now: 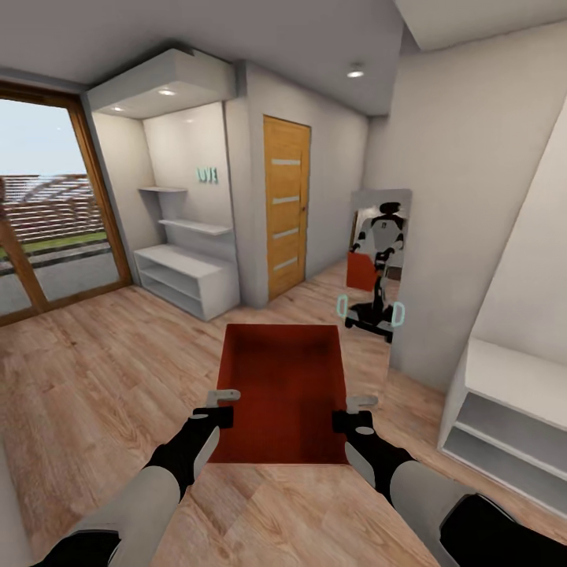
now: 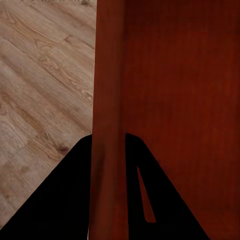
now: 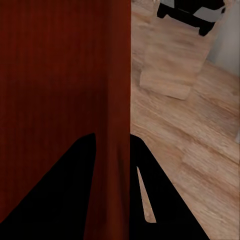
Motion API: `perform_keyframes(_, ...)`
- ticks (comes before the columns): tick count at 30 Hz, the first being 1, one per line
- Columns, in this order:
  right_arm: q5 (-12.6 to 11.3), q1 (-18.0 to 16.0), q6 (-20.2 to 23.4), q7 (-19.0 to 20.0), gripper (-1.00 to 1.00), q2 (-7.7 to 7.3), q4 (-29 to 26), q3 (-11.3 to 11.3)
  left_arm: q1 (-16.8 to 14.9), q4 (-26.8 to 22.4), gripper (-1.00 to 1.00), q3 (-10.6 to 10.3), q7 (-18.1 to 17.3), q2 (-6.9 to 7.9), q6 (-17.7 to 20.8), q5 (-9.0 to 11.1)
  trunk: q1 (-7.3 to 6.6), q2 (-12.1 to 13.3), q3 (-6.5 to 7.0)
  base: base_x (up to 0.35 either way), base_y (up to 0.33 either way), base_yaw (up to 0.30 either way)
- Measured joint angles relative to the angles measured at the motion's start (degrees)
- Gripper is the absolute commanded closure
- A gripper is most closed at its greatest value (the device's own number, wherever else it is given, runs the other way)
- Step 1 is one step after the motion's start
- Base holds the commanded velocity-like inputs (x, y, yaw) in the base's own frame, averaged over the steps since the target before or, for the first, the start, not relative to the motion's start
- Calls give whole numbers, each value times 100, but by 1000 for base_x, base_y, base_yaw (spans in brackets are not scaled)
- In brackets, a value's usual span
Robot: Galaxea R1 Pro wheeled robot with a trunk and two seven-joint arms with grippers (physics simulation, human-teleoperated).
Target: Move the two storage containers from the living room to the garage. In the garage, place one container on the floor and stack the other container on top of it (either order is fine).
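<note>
An orange-red storage container (image 1: 285, 390) is carried open side up in front of the robot, above light wood-plank flooring (image 1: 102, 370). The left gripper (image 1: 223, 403) is clamped on its left wall; the right gripper (image 1: 352, 411) is clamped on its right wall. In each wrist view the dark fingers (image 2: 60, 200) straddle a thin wall. Both arms reach forward, roughly level. Ahead stand a slatted wooden door (image 1: 285, 205), white shelves (image 1: 187, 276), a leaning mirror (image 1: 379, 264) and a glazed door (image 1: 47, 205).

Bright even daylight from glass door (image 1: 47, 228); ceiling spotlights (image 1: 356, 73) lit; wide-angle edge stretch; wrist views soft.
</note>
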Motion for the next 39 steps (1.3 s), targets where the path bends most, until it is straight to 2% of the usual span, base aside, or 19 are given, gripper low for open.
perform_keyframes(39, -1, 0, 10, 0, 100, -1, 2, 5, -1, 11, 100, 6, 2, -2, 0, 1, 0, 0, 0, 322, 0, 0)
